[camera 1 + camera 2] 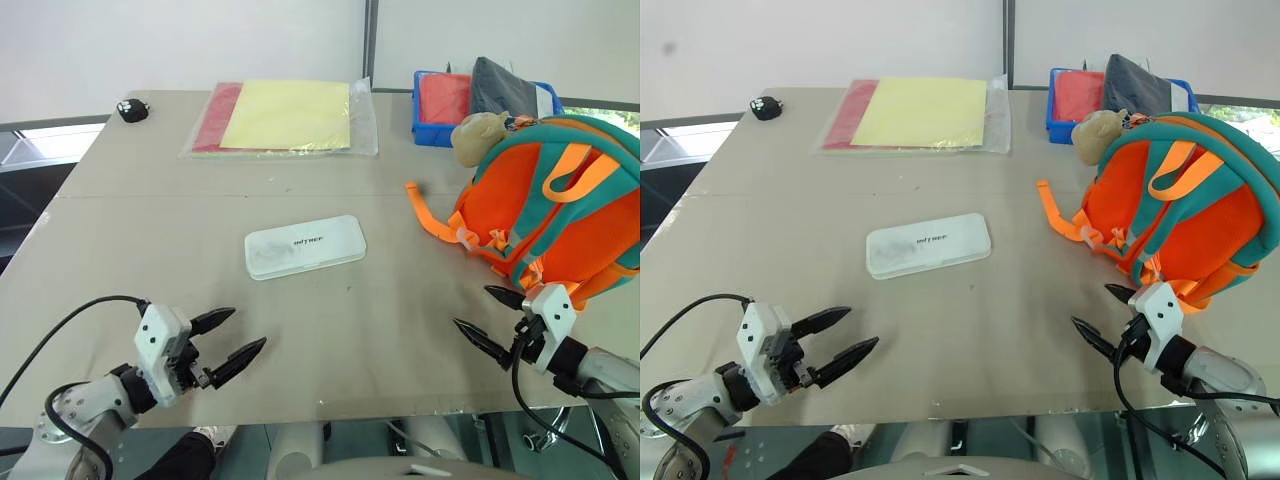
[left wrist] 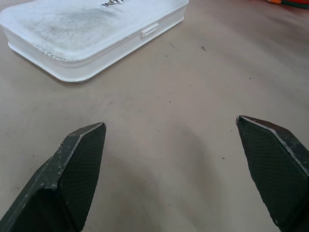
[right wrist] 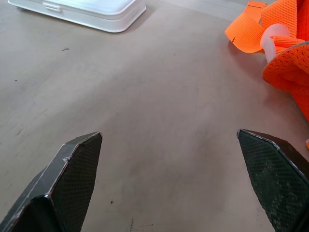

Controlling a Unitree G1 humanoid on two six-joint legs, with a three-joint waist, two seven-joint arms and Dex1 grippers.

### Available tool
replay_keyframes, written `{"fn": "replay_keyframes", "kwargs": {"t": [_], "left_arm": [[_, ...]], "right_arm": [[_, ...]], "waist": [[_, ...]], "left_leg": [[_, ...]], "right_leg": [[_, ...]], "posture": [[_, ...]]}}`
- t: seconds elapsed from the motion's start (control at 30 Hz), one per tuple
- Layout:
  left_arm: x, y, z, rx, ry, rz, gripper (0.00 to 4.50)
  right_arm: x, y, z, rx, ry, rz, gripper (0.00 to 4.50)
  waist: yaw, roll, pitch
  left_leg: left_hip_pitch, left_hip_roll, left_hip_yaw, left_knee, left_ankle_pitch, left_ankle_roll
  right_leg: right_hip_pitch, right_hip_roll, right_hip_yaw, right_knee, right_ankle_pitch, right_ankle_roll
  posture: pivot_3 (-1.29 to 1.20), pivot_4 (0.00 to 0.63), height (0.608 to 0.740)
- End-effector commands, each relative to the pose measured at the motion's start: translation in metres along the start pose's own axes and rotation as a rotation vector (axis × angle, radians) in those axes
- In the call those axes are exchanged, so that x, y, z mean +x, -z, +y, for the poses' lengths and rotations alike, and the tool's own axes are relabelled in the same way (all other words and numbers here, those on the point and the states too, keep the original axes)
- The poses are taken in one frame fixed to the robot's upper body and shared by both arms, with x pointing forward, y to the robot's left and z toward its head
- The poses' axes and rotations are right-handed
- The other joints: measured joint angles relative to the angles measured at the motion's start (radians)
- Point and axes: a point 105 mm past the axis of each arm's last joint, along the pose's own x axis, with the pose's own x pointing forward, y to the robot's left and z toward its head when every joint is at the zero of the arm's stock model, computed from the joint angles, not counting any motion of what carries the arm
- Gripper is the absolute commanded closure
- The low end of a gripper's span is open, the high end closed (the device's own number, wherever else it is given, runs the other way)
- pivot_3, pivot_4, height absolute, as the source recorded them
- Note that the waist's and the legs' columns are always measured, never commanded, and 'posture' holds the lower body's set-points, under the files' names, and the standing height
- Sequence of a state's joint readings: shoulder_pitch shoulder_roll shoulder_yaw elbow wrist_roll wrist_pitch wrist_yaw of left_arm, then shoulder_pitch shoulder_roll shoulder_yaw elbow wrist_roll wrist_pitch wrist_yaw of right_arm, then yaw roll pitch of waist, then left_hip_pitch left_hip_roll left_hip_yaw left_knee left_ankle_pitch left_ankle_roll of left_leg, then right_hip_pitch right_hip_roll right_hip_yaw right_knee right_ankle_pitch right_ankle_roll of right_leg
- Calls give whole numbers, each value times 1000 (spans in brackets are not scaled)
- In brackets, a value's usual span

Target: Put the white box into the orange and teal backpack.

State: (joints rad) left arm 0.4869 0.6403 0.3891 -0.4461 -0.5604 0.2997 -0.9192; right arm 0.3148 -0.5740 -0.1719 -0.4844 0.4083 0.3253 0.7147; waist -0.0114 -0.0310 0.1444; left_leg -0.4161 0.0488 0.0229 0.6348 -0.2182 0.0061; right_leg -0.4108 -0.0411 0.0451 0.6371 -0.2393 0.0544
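a: where's the box [image 1: 305, 246]?
b: flat on the table [image 1: 120, 230], lettering up, ahead of the left gripper [image 1: 234, 337] and a little to its right, well apart from it. nothing touches it.
a: and the left gripper itself?
b: fingers spread wide, empty, hovering low over the near edge of the table, pointing forward and slightly inward.
a: the right gripper [image 1: 488, 318]?
b: same, spread wide and holding nothing. the backpack [image 1: 555, 205] is just ahead of it and to its right, near the upper fingertip. the box lies well off to its left and ahead.
a: how does the backpack sit?
b: leaning, orange with teal trim, a strap [image 1: 428, 216] trailing on the table toward the box, a plush toy [image 1: 479, 136] at its top.
a: anything beyond?
b: far ahead of both grippers, a sleeve [image 1: 285, 118] of yellow and red sheets, a blue bin [image 1: 432, 108] behind the backpack, and a small black thing [image 1: 132, 110] at the far left.
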Motion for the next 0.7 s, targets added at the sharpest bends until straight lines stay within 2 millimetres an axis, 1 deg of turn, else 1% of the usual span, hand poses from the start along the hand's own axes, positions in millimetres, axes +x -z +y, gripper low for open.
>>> {"fn": "replay_keyframes", "kwargs": {"t": [0.03,0.07,0.1,0.13,0.2,0.27,0.3,0.37,0.47,0.5,0.53,0.57,0.6,0.7], "left_arm": [[7,-19,8,-36,-71,-111,83],[11,-29,16,-83,-134,-182,83],[14,-36,22,-132,-179,-232,83],[15,-39,27,-167,-226,-254,83],[15,-39,36,-196,-299,-263,83],[14,-42,42,-233,-343,-287,620],[12,-41,48,-247,-386,-290,932],[9,-42,61,-272,-475,-303,1959],[9,-39,79,-288,-611,-275,3468],[12,-38,85,-293,-644,-261,4009],[14,-38,88,-297,-662,-252,4500],[17,-39,90,-298,-670,-241,4500],[22,-38,91,-286,-664,-211,4500],[32,-35,95,-232,-650,-124,4500]], "right_arm": [[18,-32,2,-12,6,-127,82],[36,-51,9,-3,-18,-191,82],[50,-64,15,12,-38,-224,82],[62,-72,19,20,-53,-225,82],[78,-77,24,45,-81,-217,82],[85,-80,26,71,-103,-212,0],[91,-79,26,91,-102,-196,264],[107,-77,21,77,-62,-169,886],[139,-74,11,52,49,-119,2318],[152,-73,5,32,105,-101,2907],[159,-73,2,15,141,-90,3446],[166,-71,-2,20,179,-75,3926],[172,-68,-2,12,174,-54,4460],[188,-63,-3,-14,187,-23,4460]], "waist": [[0,0,0],[-6,0,2],[-7,1,3],[-7,1,4],[-6,-3,1],[1,-7,-2],[6,-8,-2],[8,-7,-1],[2,-7,-1],[-2,-7,-1],[-4,-6,-1],[-4,-6,-1],[-4,-6,-1],[-2,-6,-1]], "left_leg": [[0,0,0,0,0,0],[0,0,0,0,0,0],[1,2,0,1,0,0],[0,5,1,2,0,0],[2,6,0,3,0,0],[2,5,0,3,0,0],[1,5,1,2,0,-1],[-1,4,1,2,-1,-2],[-1,1,1,1,-1,-2],[-1,1,0,1,-1,-2],[0,1,1,1,-1,-2],[0,1,1,1,-1,-2],[0,0,0,1,-1,-2],[0,0,0,2,-1,-2]], "right_leg": [[0,0,0,0,0,0],[0,0,0,0,0,0],[0,0,0,0,0,0],[0,1,-1,0,0,1],[0,4,-3,1,1,0],[0,6,-3,3,5,-7],[0,6,-4,3,5,-8],[0,6,-5,3,5,-8],[-1,6,-4,3,5,-8],[-1,6,-4,4,5,-7],[-1,7,-4,4,5,-7],[-1,7,-3,4,5,-8],[-1,7,-3,4,5,-8],[0,7,-3,5,5,-7]], "posture": [[0,150,740],[0,150,740],[0,150,740],[0,150,740],[0,150,740],[0,150,740],[0,150,740],[0,150,740],[0,150,740],[0,150,740],[0,150,740],[0,150,740],[0,150,740],[0,150,740]]}}
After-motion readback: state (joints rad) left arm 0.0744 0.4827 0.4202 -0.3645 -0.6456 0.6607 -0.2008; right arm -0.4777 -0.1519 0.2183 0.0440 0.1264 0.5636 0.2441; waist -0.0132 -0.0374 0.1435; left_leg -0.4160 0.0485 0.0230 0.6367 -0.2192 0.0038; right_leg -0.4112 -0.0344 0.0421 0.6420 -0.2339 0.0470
